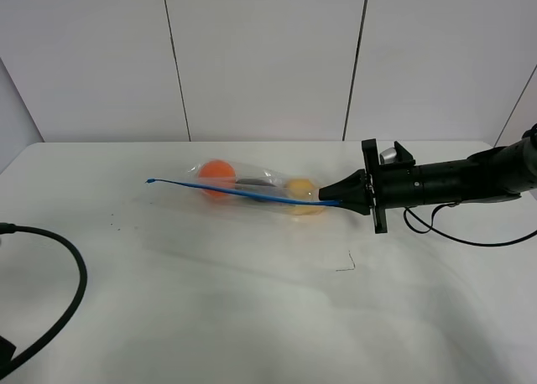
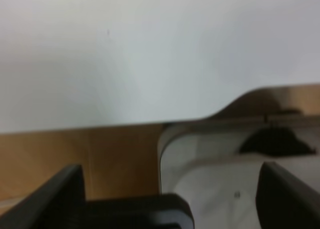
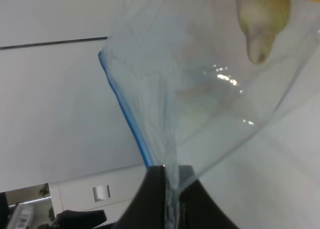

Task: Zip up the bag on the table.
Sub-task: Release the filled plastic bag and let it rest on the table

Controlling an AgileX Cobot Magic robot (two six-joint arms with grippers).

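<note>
The clear bag (image 1: 252,187) lies on the white table (image 1: 252,308), far of centre, with an orange (image 1: 216,174), a dark aubergine (image 1: 256,183) and a yellow fruit (image 1: 300,191) inside. Its blue zip strip (image 1: 235,191) runs along the near edge. My right gripper (image 1: 331,201) reaches in from the right and is shut on the bag's right end at the strip. The right wrist view shows the fingers (image 3: 155,194) pinching the plastic (image 3: 200,89) beside the blue strip (image 3: 125,114). My left gripper (image 2: 172,194) is open and empty, off the bag, over the table's edge.
A black cable (image 1: 71,267) loops over the table's left front. A small dark mark (image 1: 346,265) lies near the centre. The left wrist view shows a wooden floor (image 2: 115,154) and a white base (image 2: 210,159) beyond the table's edge. Grey wall panels stand behind.
</note>
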